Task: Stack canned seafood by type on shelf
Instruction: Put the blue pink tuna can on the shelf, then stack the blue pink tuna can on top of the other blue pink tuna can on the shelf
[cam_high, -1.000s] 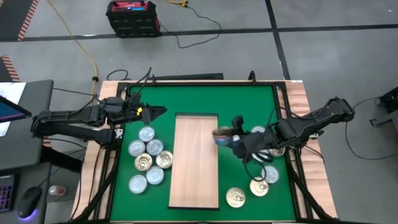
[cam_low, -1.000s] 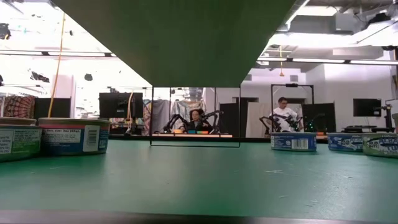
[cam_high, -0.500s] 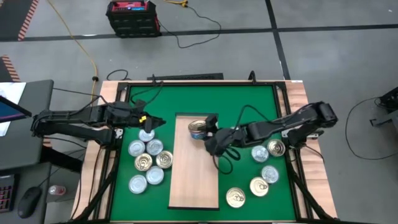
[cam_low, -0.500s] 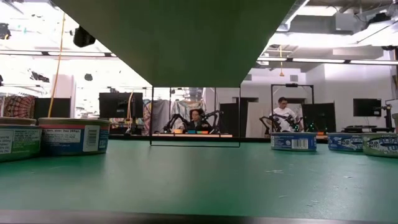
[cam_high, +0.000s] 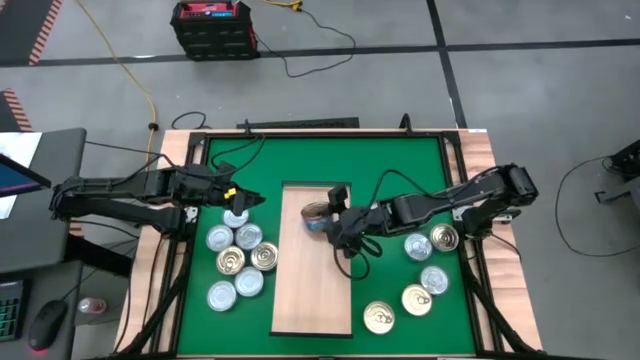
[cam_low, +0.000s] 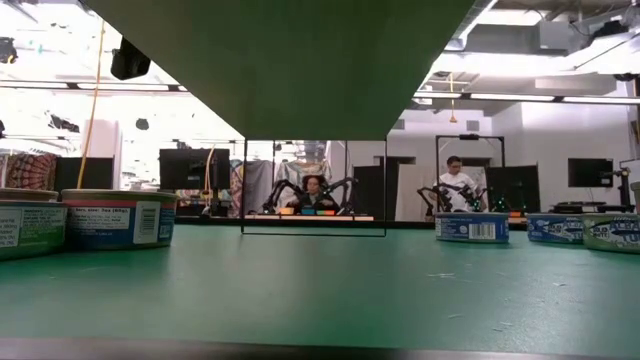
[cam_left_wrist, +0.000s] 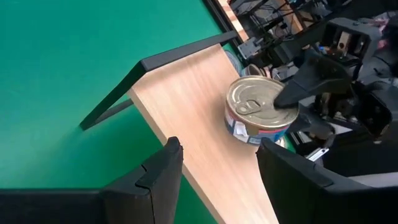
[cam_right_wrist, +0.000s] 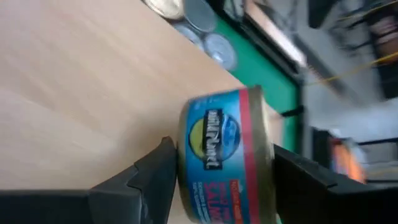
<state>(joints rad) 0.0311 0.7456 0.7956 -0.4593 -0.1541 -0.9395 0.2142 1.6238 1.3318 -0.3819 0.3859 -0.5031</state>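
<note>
The shelf (cam_high: 314, 285) is a pale wooden board lying in the middle of the green mat. My right gripper (cam_high: 331, 219) is over its far end, shut on a blue-and-red labelled can (cam_high: 317, 212). Several gold and silver-topped cans (cam_high: 236, 256) stand on the mat left of the shelf, and several more (cam_high: 424, 272) stand to its right. My left gripper (cam_high: 247, 200) hovers open above the far end of the left group. In the left wrist view it (cam_left_wrist: 217, 165) faces the shelf (cam_left_wrist: 180, 106) and the held can (cam_left_wrist: 257, 116). My right gripper pinches the can between its two fingers, coming level from the table's right. One finger (cam_left_wrist: 297, 93) lies over the lid's edge (cam_left_wrist: 273, 102) and the other (cam_left_wrist: 316, 126) is low at the can's right side. The can is tilted, at or just above the shelf; which, I cannot tell.
A wooden rim (cam_high: 487, 190) and black cables frame the green mat (cam_high: 300, 160). The low view shows cans at the left (cam_low: 110, 222) and right (cam_low: 471, 227), with people and other robot arms in the room behind.
My right gripper carried the can from over the mat's right side toward the left, onto the shelf's far end, and came lower there. My left gripper shifted a little toward the near edge, over the left group of cans.
</note>
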